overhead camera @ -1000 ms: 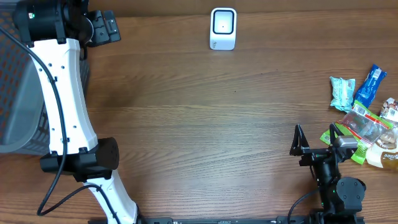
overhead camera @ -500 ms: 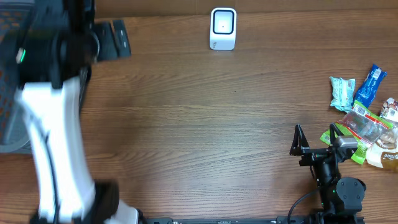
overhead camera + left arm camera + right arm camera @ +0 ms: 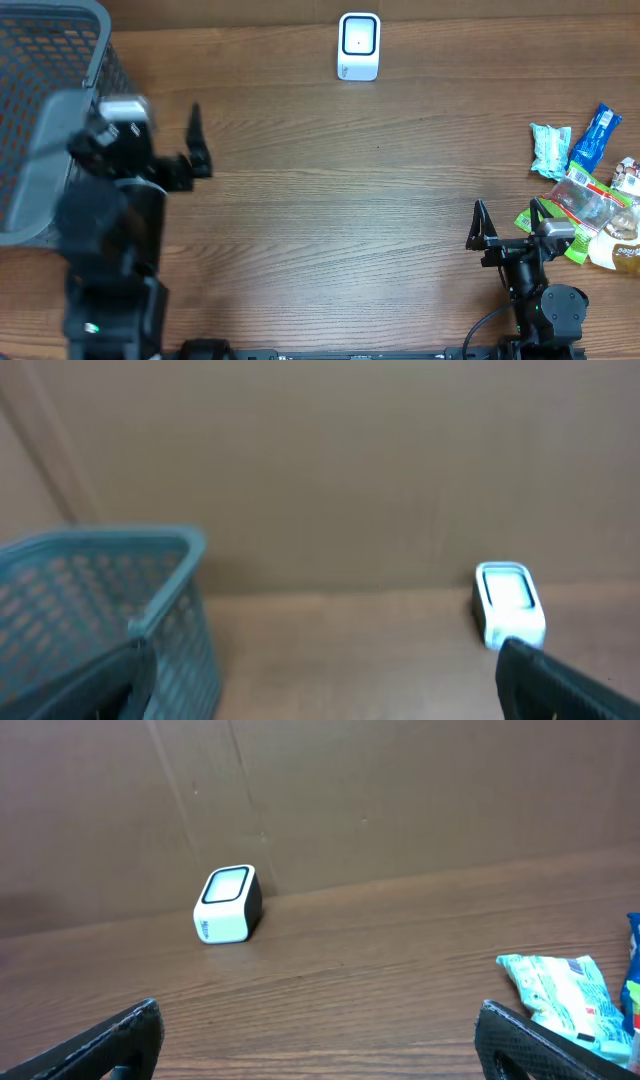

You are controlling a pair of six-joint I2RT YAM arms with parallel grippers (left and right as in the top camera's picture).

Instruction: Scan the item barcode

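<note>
The white barcode scanner (image 3: 359, 45) stands at the table's far edge, and both wrist views show it too (image 3: 508, 605) (image 3: 228, 904). The items lie in a pile at the right edge: a teal packet (image 3: 549, 150) (image 3: 555, 990), a blue packet (image 3: 596, 137) and a clear bag with red print (image 3: 585, 195). My left gripper (image 3: 148, 135) (image 3: 325, 685) is open and blurred beside the basket, holding nothing. My right gripper (image 3: 510, 222) (image 3: 320, 1035) is open low at the front right, just left of the pile, with nothing between its fingers.
A grey mesh basket (image 3: 50, 60) (image 3: 150, 600) fills the far left corner, right by my left gripper. A brown cardboard wall (image 3: 400, 790) backs the table. A pale round packet (image 3: 620, 245) lies at the pile's near end.
My left arm has swung back from reaching over the far left corner and now sits folded nearer the front, uncovering the basket. The right arm has not moved.
</note>
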